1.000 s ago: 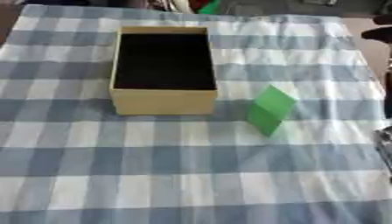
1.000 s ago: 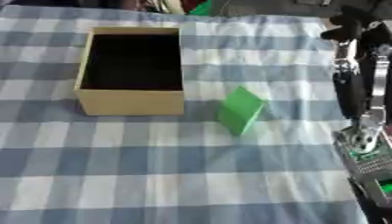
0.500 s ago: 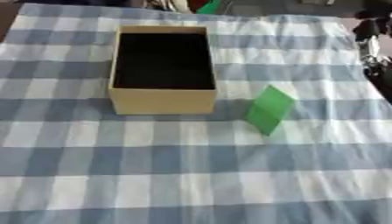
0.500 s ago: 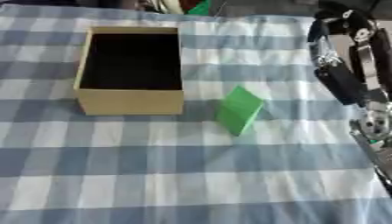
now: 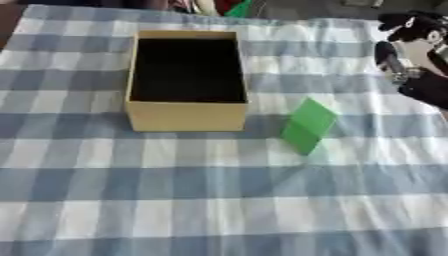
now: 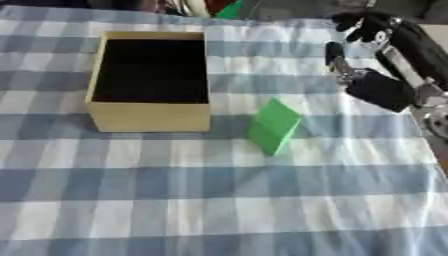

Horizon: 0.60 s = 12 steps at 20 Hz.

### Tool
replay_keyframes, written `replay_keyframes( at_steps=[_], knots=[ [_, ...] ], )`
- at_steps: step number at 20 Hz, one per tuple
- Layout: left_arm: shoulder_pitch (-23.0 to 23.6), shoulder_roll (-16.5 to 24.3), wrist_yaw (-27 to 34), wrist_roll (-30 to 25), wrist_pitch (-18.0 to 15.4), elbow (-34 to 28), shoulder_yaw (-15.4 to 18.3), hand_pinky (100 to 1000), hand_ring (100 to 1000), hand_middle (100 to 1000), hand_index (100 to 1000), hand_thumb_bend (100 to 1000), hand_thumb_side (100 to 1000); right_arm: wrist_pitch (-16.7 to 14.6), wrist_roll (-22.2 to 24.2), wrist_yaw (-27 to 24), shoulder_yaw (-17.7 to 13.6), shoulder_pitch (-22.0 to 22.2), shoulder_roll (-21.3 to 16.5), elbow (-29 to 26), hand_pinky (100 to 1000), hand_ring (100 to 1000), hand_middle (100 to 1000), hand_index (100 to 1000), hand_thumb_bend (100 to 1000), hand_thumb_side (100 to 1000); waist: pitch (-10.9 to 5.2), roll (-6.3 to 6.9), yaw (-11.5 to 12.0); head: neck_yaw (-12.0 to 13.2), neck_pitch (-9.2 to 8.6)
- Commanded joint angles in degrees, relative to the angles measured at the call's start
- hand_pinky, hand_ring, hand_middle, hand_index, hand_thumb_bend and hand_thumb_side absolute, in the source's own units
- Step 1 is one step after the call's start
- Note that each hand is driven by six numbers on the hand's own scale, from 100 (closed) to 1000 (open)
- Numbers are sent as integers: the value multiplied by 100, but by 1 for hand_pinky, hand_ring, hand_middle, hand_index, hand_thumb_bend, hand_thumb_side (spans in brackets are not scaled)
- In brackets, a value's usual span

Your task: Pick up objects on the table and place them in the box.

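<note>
A tan cardboard box [image 5: 185, 117] with a dark, empty inside stands open on the blue-and-white checked cloth, left of centre. Just right of its front corner a green block [image 5: 309, 125] rests turned at an angle. My right hand [image 6: 377, 88] reaches in from the upper right and hovers above the cloth, right of and behind the block, apart from it. Its fingers [image 6: 366, 27] are relaxed, its thumb [image 6: 333, 54] points toward the box, and it holds nothing. My left hand does not show in either view.
The checked cloth [image 5: 175, 200] covers the whole table, and its near half is bare. Beyond the far edge lie a green item [image 5: 236, 9] and other clutter. My right forearm [image 6: 420, 50] crosses the upper right corner.
My right arm has swung in from the right edge, so the hand is now further left and nearer the green block. Box and block have not moved.
</note>
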Motion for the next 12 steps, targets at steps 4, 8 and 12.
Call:
replay_keyframes(
  at_steps=[4, 8, 12],
  knots=[
    [-65, 152, -2, -33, -5, -99, -13, 714, 582, 653, 753, 101, 872, -696, 976, 284, -89, -159, -329, -97, 804, 820, 847, 1000, 144, 782, -202, -79, 9, -7, 1],
    [-68, 153, -2, -43, 0, -99, -16, 714, 582, 652, 752, 100, 872, -1160, 1503, 279, -142, -195, -367, -97, 823, 840, 869, 1000, 182, 742, -201, -76, 3, -2, -13],
    [-65, 153, -3, -55, 6, -99, -18, 715, 582, 652, 752, 100, 872, -1196, 1809, 205, -150, -215, -401, -97, 826, 849, 878, 1000, 245, 754, -198, -69, 2, -9, -20]
  ],
)
